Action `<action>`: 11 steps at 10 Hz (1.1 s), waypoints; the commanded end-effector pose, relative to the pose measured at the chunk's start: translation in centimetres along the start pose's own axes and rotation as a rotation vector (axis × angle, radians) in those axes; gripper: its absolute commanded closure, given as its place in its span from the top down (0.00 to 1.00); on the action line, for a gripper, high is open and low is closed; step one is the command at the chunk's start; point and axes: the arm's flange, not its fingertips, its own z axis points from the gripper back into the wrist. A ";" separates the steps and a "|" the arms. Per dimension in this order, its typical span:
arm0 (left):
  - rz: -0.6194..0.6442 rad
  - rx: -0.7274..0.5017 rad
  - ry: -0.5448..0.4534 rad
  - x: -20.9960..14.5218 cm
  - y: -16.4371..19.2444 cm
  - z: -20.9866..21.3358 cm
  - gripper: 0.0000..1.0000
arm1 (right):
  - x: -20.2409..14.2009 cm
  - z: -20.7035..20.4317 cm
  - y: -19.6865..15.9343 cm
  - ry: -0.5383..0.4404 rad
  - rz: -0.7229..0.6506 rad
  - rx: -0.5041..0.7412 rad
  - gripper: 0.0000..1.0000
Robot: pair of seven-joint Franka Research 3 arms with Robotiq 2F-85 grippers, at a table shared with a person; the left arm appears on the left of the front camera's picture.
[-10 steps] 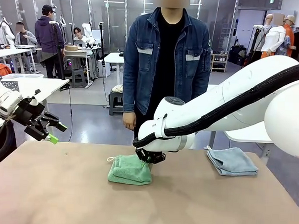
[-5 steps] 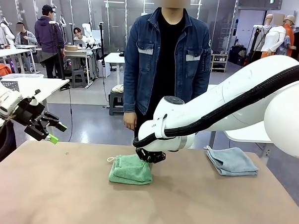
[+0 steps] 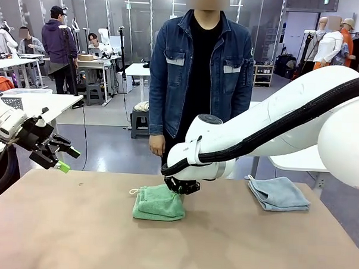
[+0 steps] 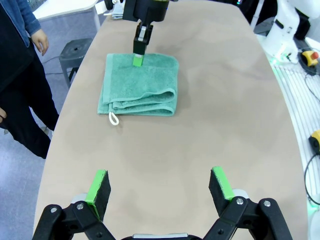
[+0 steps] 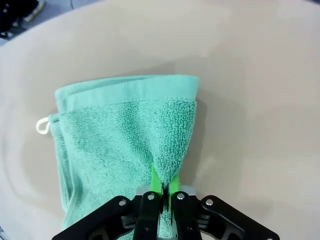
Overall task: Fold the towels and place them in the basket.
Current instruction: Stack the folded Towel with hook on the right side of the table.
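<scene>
My right gripper point(image 3: 181, 188), centre of the front view, is clamped tight on the far edge of the mint green towel point(image 3: 158, 204); in the right wrist view the green pads point(image 5: 158, 181) pinch a raised ridge of terry at bottom centre, w/ the rest of the towel spread toward upper left and its corner loop point(image 5: 42, 125) at mid-left. Towel's folded, lying flat on the table point(image 3: 73, 237), just left of centre. Pale blue-grey towel point(image 3: 279, 193) sits folded at the right, well apart. I can't spot the basket from here.

My left gripper point(image 3: 57, 157) hangs at the left edge of the front view, above the table, jaws spread wide, holding nothing; its wrist view shows both pads point(image 4: 98, 186) at the bottom w/ bare table between.

How I'd do this well, imo: I've only got a thin pinch near one edge, so a fast lift prob lets the layers sag & the fold fall open. Better to go slow, keep it low, and drag or lift w/o jerking. If the layers start to peel, bring the left in to support the loop side. Person point(image 3: 197, 70) stands just behind the table edge; keep the swing clear of them.
</scene>
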 end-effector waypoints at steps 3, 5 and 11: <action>-0.001 0.007 0.005 0.1 0.1 -0.1 1.00 | 4.5 6.7 -7.1 -0.019 0.138 -0.051 0.06; -0.001 0.007 0.005 0.1 0.1 -0.1 1.00 | 7.0 9.4 -10.4 -0.039 0.142 -0.090 0.06; -0.001 0.007 0.005 0.1 0.1 -0.1 1.00 | 11.8 17.9 -17.8 0.060 0.242 -0.150 0.06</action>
